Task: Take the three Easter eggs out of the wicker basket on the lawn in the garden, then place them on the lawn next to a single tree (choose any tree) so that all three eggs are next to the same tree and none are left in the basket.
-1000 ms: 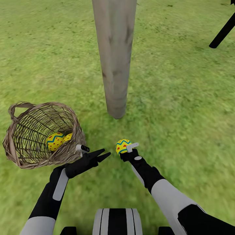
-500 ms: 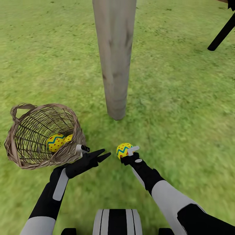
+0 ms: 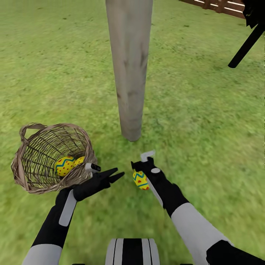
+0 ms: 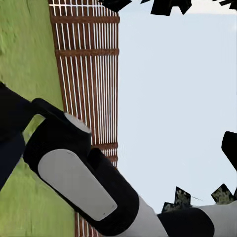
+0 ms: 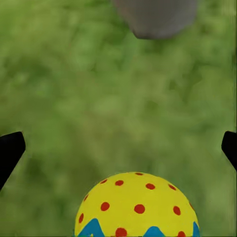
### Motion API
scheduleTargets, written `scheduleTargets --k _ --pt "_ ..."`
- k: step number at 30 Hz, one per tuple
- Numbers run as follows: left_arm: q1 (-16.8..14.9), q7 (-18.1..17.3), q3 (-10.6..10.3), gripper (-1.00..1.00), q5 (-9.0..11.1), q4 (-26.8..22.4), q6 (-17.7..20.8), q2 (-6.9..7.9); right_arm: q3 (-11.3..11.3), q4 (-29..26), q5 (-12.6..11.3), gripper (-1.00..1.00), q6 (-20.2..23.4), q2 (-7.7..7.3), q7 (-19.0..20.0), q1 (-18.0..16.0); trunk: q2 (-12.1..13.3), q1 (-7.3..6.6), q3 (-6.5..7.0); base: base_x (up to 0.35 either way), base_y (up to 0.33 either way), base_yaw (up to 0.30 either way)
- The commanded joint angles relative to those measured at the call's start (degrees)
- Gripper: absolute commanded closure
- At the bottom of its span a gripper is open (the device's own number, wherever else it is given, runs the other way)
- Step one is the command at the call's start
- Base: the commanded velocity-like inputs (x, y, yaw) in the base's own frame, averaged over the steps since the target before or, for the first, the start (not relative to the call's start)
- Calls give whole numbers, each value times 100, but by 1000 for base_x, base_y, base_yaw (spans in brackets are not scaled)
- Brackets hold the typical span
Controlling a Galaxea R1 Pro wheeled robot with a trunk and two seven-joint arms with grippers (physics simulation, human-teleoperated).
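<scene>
Lying on the lawn (image 3: 206,121) just on the robot's side of the right hand (image 3: 141,165), the zigzag egg (image 3: 141,180) sits free outside that hand's spread fingers, its long axis pointing roughly away from the robot toward the tree (image 3: 129,73). The trunk base stands near, just beyond the hand. Two more eggs (image 3: 68,165) rest in the wicker basket (image 3: 27,173), beside the open, empty left hand (image 3: 116,175), judged the nearer arm for them.

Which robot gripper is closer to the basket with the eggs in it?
The left gripper. It sits just off the wicker basket, by its near rim. The right gripper is farther away, over the lawn beside the loose egg near the tree.
</scene>
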Motion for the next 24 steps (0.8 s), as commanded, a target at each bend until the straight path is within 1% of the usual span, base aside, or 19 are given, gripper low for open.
scheduleTargets --k 1,2,3,5,6,7,8,10,11,12,15,18,24 --pt "-2 -13 9 -100 -2 -5 45 6 15 -668 -16 -100 457 -7 -37 203 0 -3 19 0 0 0" --pt "-2 -13 9 -100 -2 -11 54 8 14 -1057 -17 -100 757 -16 -37 303 2 -5 42 0 0 0" --pt "-5 -13 9 -100 -2 -16 67 4 11 -1508 -17 -100 1278 -27 -37 403 3 -8 64 0 0 0" --pt "-13 -13 -8 -100 -2 -24 93 -19 6 -2063 -17 -100 2232 -34 -37 460 6 -13 108 0 0 0" --pt "-16 -13 -37 -100 10 -30 101 -29 5 -2217 -17 -100 2519 -43 -37 467 7 -16 130 0 0 0" --pt "-18 -13 -123 -100 65 -52 107 -38 -2 -2316 -17 -100 2733 -78 -37 471 8 -18 152 0 0 0" --pt "-19 -13 -343 -100 228 -95 110 -42 -9 -2378 -23 -100 2887 -129 -37 473 10 -21 174 0 0 0" --pt "-19 -11 -731 -100 629 -141 110 -40 -12 -2410 -25 -100 2971 -154 -37 474 12 -26 219 0 0 0" --pt "-19 -7 -888 -100 853 -153 106 -36 -13 -2417 -26 -100 2989 -157 -37 476 14 -29 241 0 0 0" --pt "-19 -5 -955 -100 961 -157 103 -32 -13 -2420 -26 -100 2997 -158 -37 477 15 -31 263 0 0 0" --pt "-19 -4 -994 -100 1029 -160 101 -30 -13 -2422 -26 -100 3011 -159 -37 475 19 -39 330 0 0 0" --pt "-19 -4 -993 -100 1035 -160 101 -25 -12 -2422 -26 -100 3111 -162 -37 475 23 -47 396 0 0 0" --pt "-19 -4 -993 -100 1042 -226 101 -5 -8 -2422 -21 -100 3137 -168 -37 475 31 -62 529 0 0 0"
